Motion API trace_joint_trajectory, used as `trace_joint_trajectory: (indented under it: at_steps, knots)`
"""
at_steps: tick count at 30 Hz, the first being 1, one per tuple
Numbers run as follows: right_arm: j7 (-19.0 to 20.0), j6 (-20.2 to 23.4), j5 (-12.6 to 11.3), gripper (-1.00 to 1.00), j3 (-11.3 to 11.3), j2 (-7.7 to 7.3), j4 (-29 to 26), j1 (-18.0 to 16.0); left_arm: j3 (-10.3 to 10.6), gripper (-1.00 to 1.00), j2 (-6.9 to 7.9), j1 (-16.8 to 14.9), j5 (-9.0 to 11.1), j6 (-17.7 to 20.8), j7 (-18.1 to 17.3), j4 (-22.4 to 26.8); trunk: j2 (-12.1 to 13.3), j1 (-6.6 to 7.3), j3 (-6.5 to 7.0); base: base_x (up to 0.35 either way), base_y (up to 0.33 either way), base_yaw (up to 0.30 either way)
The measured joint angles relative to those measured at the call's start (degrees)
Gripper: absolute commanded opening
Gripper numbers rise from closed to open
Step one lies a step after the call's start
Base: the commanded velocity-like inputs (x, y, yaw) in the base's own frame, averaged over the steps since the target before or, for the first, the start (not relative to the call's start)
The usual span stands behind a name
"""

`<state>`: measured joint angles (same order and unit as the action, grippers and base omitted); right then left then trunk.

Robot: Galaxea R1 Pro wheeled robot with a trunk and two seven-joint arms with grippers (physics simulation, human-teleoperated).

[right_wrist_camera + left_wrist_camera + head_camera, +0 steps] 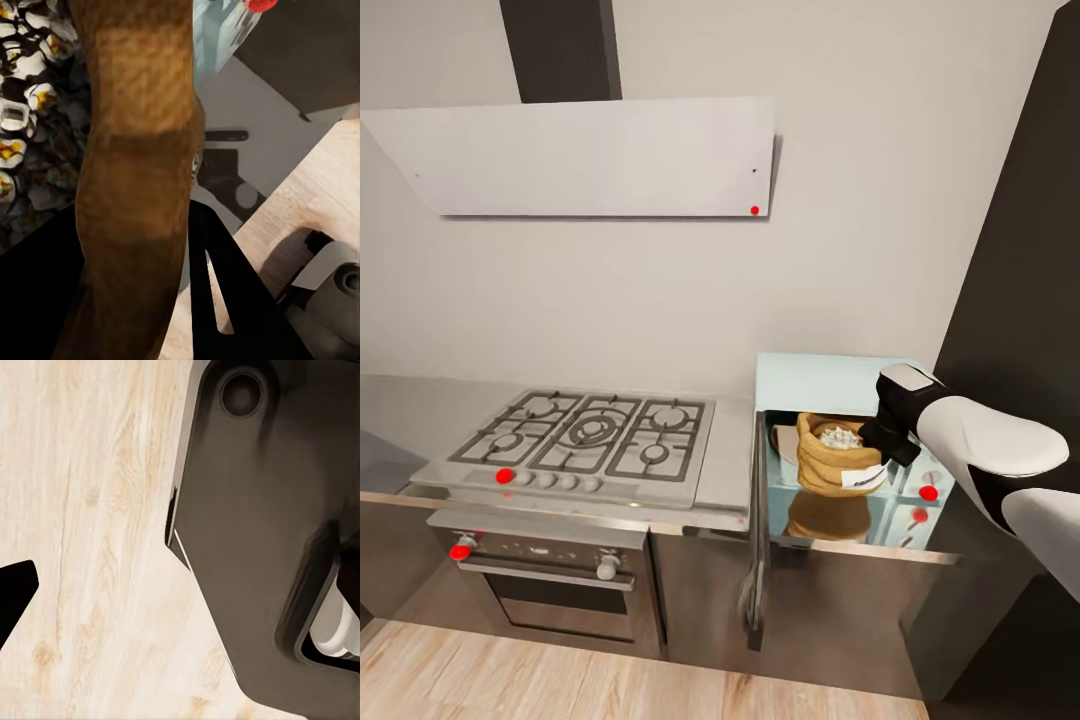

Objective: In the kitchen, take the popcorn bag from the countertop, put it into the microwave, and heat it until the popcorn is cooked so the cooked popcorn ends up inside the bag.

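Even, diffuse, bright light, source not visible. Soft shadow under the extractor hood [590, 155]. Renders slightly soft throughout; the wooden floor [97, 547] pale, without glare.

Nothing readable anywhere, honestly. The bag [838, 458] has a white tag [860, 478] on its front, but it's too small and blurry to make out any words, brand or numbers.

The right arm [1000, 450] reaches in from the side, its right gripper [887, 432] closed on the popcorn bag's [838, 462] rolled rim, one dark finger [225, 300] pressed against the burlap.
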<state>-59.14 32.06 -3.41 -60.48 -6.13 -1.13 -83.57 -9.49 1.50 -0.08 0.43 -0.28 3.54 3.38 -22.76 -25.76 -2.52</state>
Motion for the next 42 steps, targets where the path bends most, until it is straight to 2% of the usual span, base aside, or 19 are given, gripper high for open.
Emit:
trace_joint_trajectory:
  at_steps: [17, 18, 19, 32, 42]
  knots:
    - [0.0, 0.1, 0.3, -1.0, 0.2, 0.0, 0.0, -0.1, 0.0, 1.0, 0.01, 0.0, 0.0, 0.0, 0.0, 0.0, 0.0, 0.0, -0.01, 0.05, 0.036, 0.0]
    - [-0.1, 0.1, 0.3, 1.0, 0.2, 0.0, 0.0, -0.1, 0.0, 1.0, 0.01, 0.0, 0.0, 0.0, 0.0, 0.0, 0.0, 0.0, -0.01, 0.0, 0.0, 0.0]
    - [0.0, -0.7, -0.3, 1.0, -3.1, -0.02, 0.0, -0.1, 0.1, 1.0, 0.01, 0.0, 0.0, 0.0, 0.0, 0.0, 0.0, 0.01, 0.02, 0.0, 0.0, 0.0]
    - [0.0, -0.8, -0.3, 1.0, -3.0, -0.02, 0.0, -0.1, 0.1, 1.0, 0.01, 0.0, 0.0, 0.0, 0.0, 0.0, 0.0, 0.01, 0.06, 0.0, 0.0, 0.0]
    - [0.0, -0.8, -0.3, 1.0, -3.1, -0.02, 0.0, -0.1, 0.1, 1.0, 0.01, 0.0, 0.0, 0.0, 0.0, 0.0, 0.0, 0.01, 0.94, 0.0, 0.0, 0.0]
